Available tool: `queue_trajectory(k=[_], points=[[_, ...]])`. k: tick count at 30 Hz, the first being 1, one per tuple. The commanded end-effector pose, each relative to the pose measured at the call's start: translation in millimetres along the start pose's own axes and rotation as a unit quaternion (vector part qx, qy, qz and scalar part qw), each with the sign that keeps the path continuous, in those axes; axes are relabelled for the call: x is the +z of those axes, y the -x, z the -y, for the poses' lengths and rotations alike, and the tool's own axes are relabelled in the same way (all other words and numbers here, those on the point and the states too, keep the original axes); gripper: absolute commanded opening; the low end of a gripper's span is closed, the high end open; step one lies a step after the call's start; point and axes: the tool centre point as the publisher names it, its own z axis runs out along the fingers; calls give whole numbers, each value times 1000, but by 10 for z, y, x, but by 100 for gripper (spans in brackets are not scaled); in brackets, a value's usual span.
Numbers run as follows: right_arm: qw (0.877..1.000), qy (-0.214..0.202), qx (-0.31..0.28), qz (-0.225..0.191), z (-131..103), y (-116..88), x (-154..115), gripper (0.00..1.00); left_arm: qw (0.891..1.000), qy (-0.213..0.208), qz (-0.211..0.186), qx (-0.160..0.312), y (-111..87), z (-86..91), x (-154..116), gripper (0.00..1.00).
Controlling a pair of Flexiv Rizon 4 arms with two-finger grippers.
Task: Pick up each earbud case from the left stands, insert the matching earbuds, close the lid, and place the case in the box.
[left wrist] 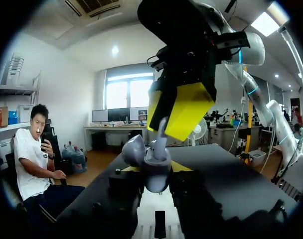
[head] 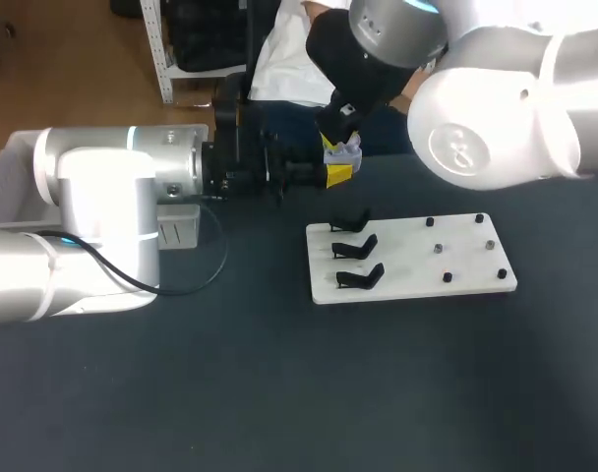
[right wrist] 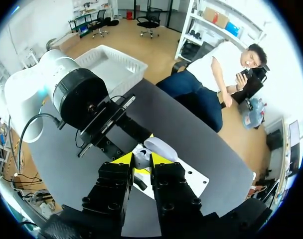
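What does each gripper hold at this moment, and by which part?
The left gripper holds the open earbud case by the sides of its lower body. The right gripper holds an earbud by its upper end, above the case.

Bright, even light falls from overhead. The dark table takes it flat, with no hard shadows; only faint, soft ones sit under the black stands on the white board. The right arm's white shell glares almost blank, and the left arm shows pale highlights. The yellow fingertips catch it vividly.
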Motion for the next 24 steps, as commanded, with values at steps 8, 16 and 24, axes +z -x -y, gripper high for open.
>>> queue_trajectory(k=[8, 16, 24], points=[[1000, -9, 0, -4, 2, 16, 50, 0, 1000, 4, 3, 2, -13, 20, 3, 0], [1000, -11, 2, -6, 2, 12, 50, 0, 1000, 4, 3, 2, -13, 20, 3, 0], [1000, -13, -4, -13, -12, -6, 80, 0, 1000, 4, 3, 2, -13, 20, 3, 0]])
